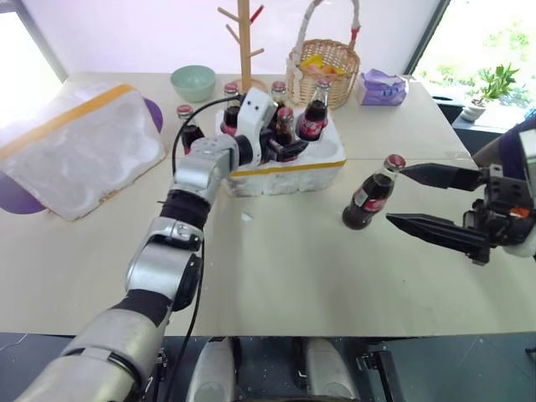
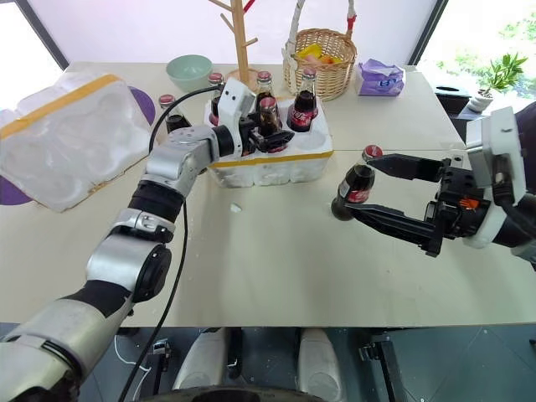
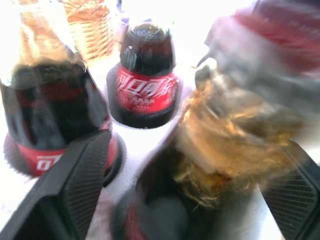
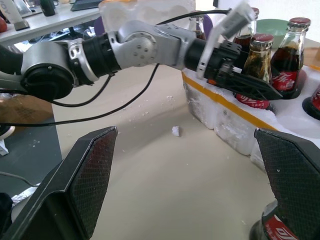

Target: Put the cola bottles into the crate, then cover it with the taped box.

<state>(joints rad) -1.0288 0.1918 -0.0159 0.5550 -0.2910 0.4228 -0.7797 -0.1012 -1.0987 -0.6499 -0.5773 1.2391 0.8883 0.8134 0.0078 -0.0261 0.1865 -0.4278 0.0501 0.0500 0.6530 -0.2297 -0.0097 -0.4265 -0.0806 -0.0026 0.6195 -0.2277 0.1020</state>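
Left gripper (image 1: 287,144) spread around a cola bottle seated in the crate (image 1: 289,172); right gripper (image 2: 368,191) spread wide beside a lone bottle on the table (image 1: 293,260).

The left gripper's black fingers (image 3: 75,185) stand apart on either side of a cola bottle (image 4: 259,65) sitting in a front well of the crate, no pad visibly pressing the glass. More bottles (image 1: 316,113) stand in the wells beyond its fingertips (one more (image 1: 188,126) stands on the table just outside the crate, on its far-left side). The right gripper's fingers (image 4: 87,175) are opened fully, holding nothing, and the lone cola bottle (image 1: 371,194) stands upright at their tips, its cap near the upper finger. The taped box (image 1: 75,146) lies tilted on the table well to the left of both grippers.
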